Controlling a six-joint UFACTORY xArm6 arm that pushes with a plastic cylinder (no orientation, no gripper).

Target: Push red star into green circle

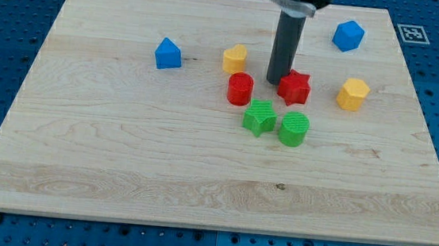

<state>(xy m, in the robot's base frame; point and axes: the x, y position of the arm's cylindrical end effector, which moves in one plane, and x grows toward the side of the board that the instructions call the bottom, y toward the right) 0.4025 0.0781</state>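
The red star [295,87] lies right of the board's middle. The green circle [294,129] lies just below it, a small gap apart. My tip [275,82] stands on the board at the star's upper left edge, touching or nearly touching it. The dark rod rises from there to the view's top.
A green star [260,117] lies left of the green circle, close to it. A red cylinder [240,88] lies left of my tip. A yellow block [235,58], a blue block [168,54], a blue block [348,35] and a yellow hexagon [353,94] lie around. The wooden board [121,154] sits on a blue pegboard.
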